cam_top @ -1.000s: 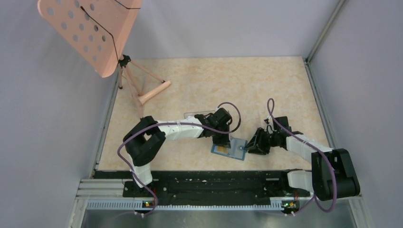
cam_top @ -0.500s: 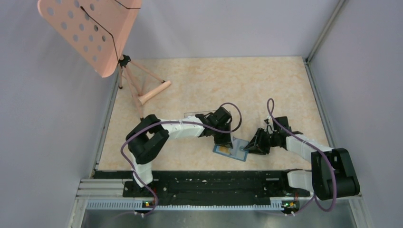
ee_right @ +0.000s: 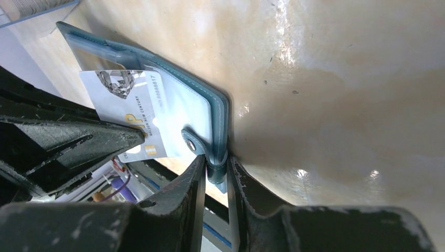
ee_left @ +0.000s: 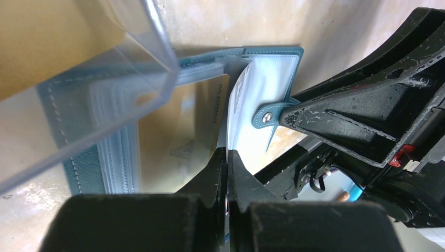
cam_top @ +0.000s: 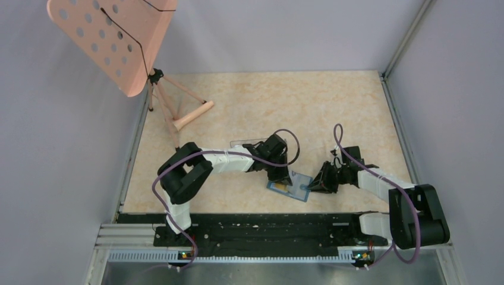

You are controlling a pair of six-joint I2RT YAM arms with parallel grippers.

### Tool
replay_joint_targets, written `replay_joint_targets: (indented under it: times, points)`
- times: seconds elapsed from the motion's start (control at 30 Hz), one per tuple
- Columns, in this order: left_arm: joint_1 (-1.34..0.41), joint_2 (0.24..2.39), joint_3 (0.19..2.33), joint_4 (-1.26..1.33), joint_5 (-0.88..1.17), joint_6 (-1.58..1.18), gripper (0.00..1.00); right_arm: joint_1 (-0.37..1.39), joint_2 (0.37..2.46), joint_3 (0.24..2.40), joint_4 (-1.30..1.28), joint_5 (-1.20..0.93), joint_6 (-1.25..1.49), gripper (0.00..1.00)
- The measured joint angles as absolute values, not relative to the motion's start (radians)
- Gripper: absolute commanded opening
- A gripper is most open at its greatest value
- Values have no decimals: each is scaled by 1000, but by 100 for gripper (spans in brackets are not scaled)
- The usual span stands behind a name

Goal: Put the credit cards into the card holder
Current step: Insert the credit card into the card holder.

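The card holder (cam_top: pixel 295 190), a teal wallet, lies open on the table between my two grippers. My right gripper (cam_top: pixel 311 184) is shut on its right edge, beside the snap tab (ee_right: pixel 192 143), as the right wrist view (ee_right: pixel 216 165) shows. My left gripper (cam_top: pixel 280 176) is shut on a whitish credit card (ee_right: pixel 130 107), seen edge-on in the left wrist view (ee_left: pixel 226 155). The card's far end lies over the wallet's (ee_left: pixel 78 160) light blue inside. An orange-yellow card (ee_left: pixel 176 131) lies in the wallet's pocketed left half.
A clear plastic box (cam_top: pixel 246 143) stands just behind the left gripper and fills the upper left of the left wrist view (ee_left: pixel 105 73). A pink perforated stand (cam_top: pixel 113 41) on tripod legs (cam_top: pixel 181 116) is at the back left. A black rail (cam_top: pixel 261 228) runs along the near edge.
My left gripper has shifted slightly back and left with the whitish card. My right gripper has closed in on the wallet's edge.
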State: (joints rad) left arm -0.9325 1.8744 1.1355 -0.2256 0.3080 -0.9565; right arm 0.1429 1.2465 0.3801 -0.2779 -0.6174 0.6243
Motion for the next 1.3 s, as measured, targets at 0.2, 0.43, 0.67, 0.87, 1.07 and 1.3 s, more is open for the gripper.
replay_joint_targets:
  times: [0.2, 0.43, 0.67, 0.87, 1.07, 1.3]
  points:
    - [-913, 1874, 1076, -126, 358, -1002, 0, 143, 1250, 380, -278, -617, 620, 19]
    - [-913, 1874, 1076, -125, 362, -997, 4, 142, 1253, 380, -278, -619, 621, 18]
    - [-938, 1895, 1158, -270, 304, -931, 50, 143, 1265, 380, -270, -633, 622, 19]
    - [-978, 1949, 1307, -432, 224, -860, 61, 143, 1266, 380, -268, -635, 622, 19]
    - [-999, 1978, 1393, -543, 155, -809, 64, 143, 1266, 380, -268, -635, 622, 19]
    - [-1004, 2004, 1442, -607, 126, -779, 58, 143, 1270, 380, -268, -639, 622, 19]
